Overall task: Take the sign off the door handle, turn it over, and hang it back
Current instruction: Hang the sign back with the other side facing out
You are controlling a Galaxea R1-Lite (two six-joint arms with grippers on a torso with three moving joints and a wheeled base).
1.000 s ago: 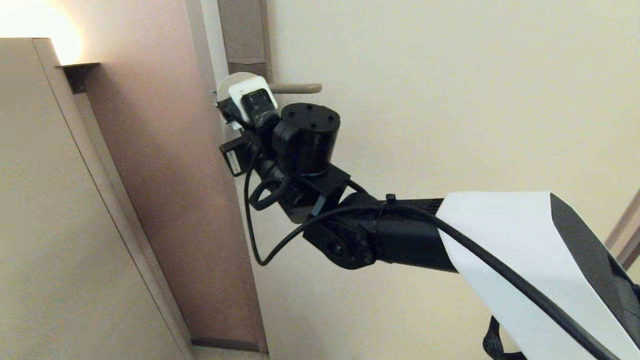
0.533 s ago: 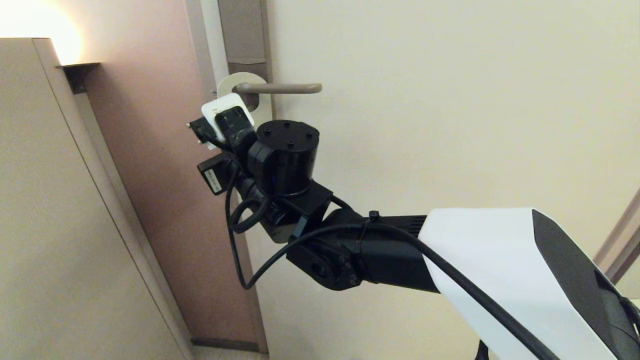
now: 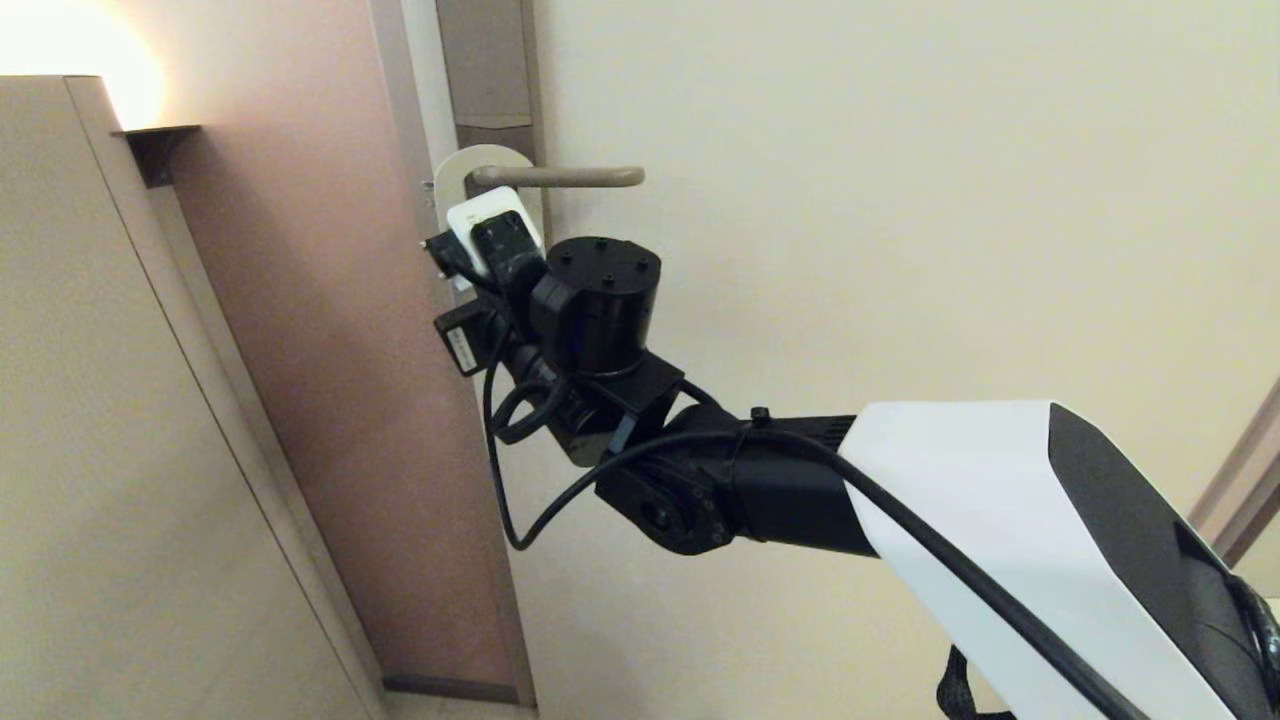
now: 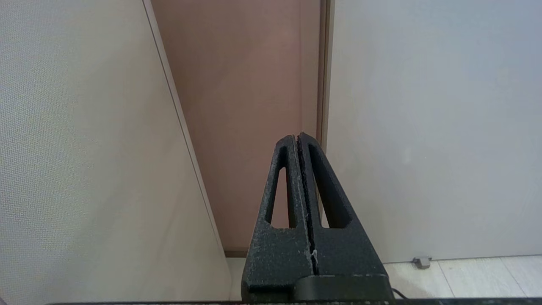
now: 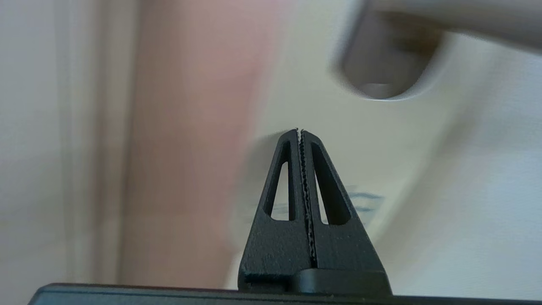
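The right arm has dipped away from the lever and come partway back up within the last second, so the sign (image 3: 462, 170) shows again in the head view: its white, round-ended top hangs over the door handle (image 3: 565, 177), close against the brown backplate (image 3: 490, 70). White side out, it looks already flipped and rehung, so the task appears close to done, and what remains is probably only to draw the arm clear. The right end effector (image 5: 300, 132) is clenched, its serrated fingers pressed together with nothing between them. In the right wrist view its tips sit just in front of the sign's white face, below the hole the lever passes through; whether they touch the card cannot be told from that blurred view. The left end effector (image 4: 297, 137) is also clenched and empty, parked low and pointing at the door frame (image 4: 322, 84), well apart from the handle.
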